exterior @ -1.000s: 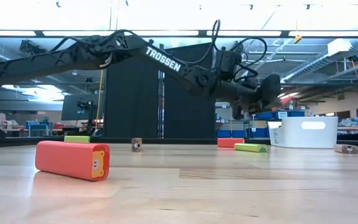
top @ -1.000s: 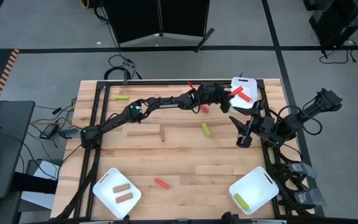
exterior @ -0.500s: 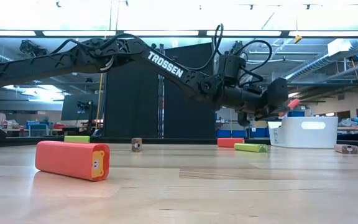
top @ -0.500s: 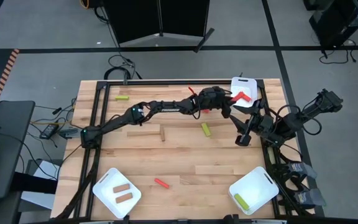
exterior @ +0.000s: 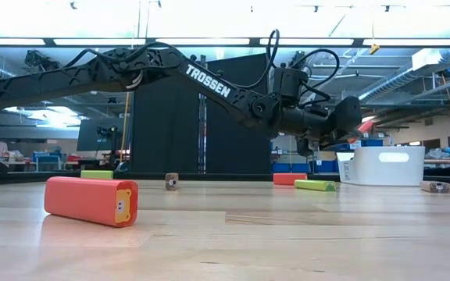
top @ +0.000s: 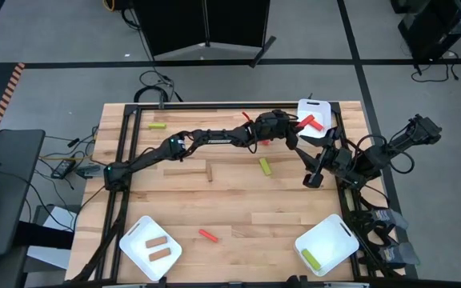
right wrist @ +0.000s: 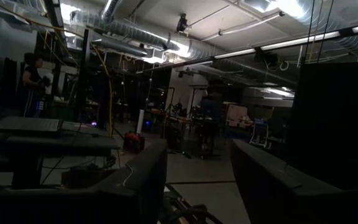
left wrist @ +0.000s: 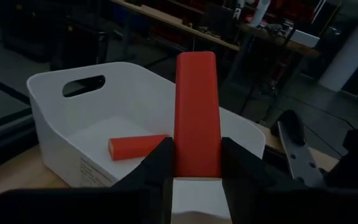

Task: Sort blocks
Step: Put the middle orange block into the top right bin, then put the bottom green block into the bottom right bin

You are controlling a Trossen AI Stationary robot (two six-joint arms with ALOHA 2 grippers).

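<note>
My left gripper (top: 288,126) reaches across the far side of the table and is shut on a red block (left wrist: 196,112). It hovers at the rim of the far-right white tray (top: 323,109), where another red block (left wrist: 138,147) lies flat. In the low view the held block's tip (exterior: 366,126) pokes out past the gripper. My right gripper (top: 314,165) waits open by the right edge, touching nothing. Loose on the table lie yellow-green blocks (top: 266,166) (top: 158,126), red blocks (top: 207,235) (top: 246,112) and brown blocks (top: 184,171). My left gripper pinches the red block between its two fingers (left wrist: 160,163) at the block's near end (left wrist: 196,168). The rest of the block sticks out forward past the fingertips, along them. The fingers come from the table's left, and the block is lifted clear over the tray's rim.
A white tray at the near left (top: 132,241) holds two brown blocks. A white tray at the near right (top: 336,234) holds a yellow-green block. The right arm stands close to the far-right tray. Open wood lies in the table's middle and near part.
My left gripper has barely moved with the red block and is now at rest. It has stayed shut on the block.
</note>
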